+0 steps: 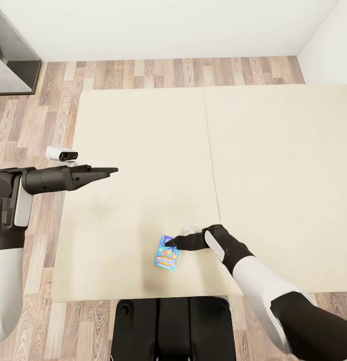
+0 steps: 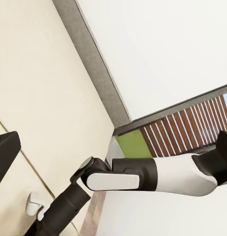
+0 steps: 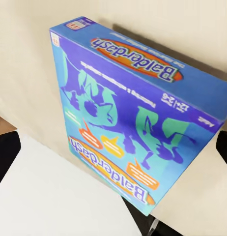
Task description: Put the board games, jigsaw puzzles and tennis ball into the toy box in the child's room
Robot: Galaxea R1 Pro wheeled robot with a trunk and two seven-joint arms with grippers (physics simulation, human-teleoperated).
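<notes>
The blue rectangular cardboard board game box (image 1: 167,253) lies on the cream-coloured bed (image 1: 143,150), near the bed's front edge and just in front of the robot's dark base (image 1: 173,326). In the right wrist view the box (image 3: 138,118) is very close, and the word "Balderdash" can be read on its top face and on its side. Its cover is blue with purple and green shapes.

The right tool (image 1: 171,242) reaches down to the box and touches its upper edge in the head view. I cannot tell if its fingers are apart or together, because their tips are hidden against the box, and the right wrist view gives only dark corners at the picture edges.

The left tool (image 1: 111,171) hangs above the left part of the bed, well apart from the box, and holds nothing. Its two fingers are wide apart, one at each side of the left wrist view.

The bed is two cream panels with a seam between them. Around it is a light wooden plank floor (image 1: 23,125), and behind it a white wall (image 1: 168,25).
</notes>
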